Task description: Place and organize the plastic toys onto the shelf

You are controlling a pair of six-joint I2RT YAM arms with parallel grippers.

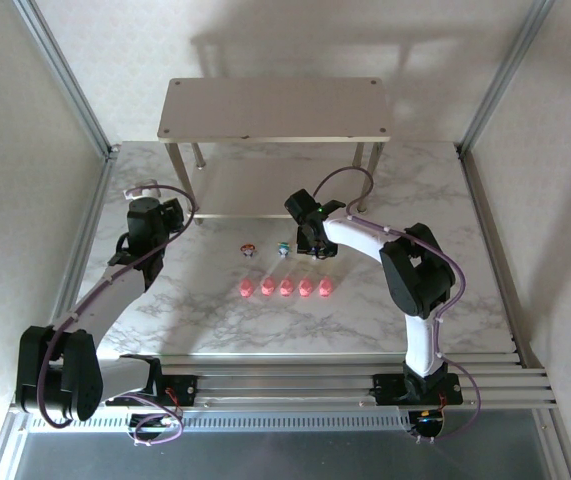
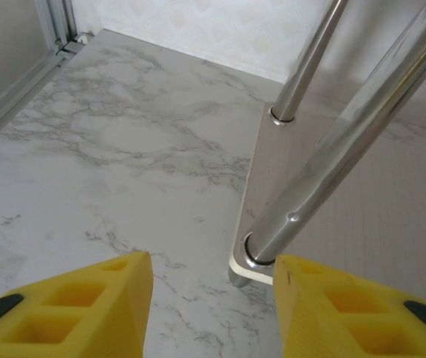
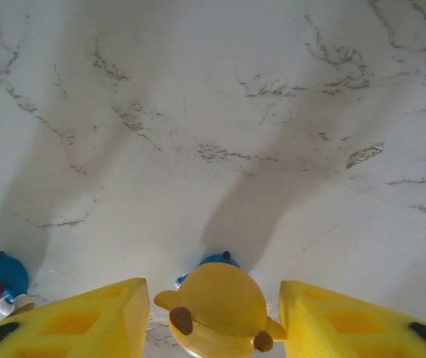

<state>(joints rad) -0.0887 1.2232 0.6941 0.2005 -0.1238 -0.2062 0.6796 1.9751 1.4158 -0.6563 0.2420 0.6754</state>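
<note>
Evidently lining up a grasp, the right gripper (image 3: pixel 210 292) straddles the orange figurine (image 3: pixel 220 307) on the table (image 3: pixel 198 112), fingers (image 3: pixel 86 321) half open and clear of it, while the left gripper (image 2: pixel 211 261) hangs open and empty beside a leg (image 2: pixel 324 169) of the shelf (image 2: pixel 399 246).

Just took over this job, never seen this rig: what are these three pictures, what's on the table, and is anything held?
These are two robot arms bolted at the table's near edge, each ending in a two-finger gripper. One picture looks down from above and behind them; the other two come from a camera on each wrist. On the table stand the shelf, a row of five pink toys and three figurines. The right gripper is open around the orange-topped figurine, not holding it yet; the teal-topped one is beside it. The left gripper is open and empty beside a shelf leg.
</note>
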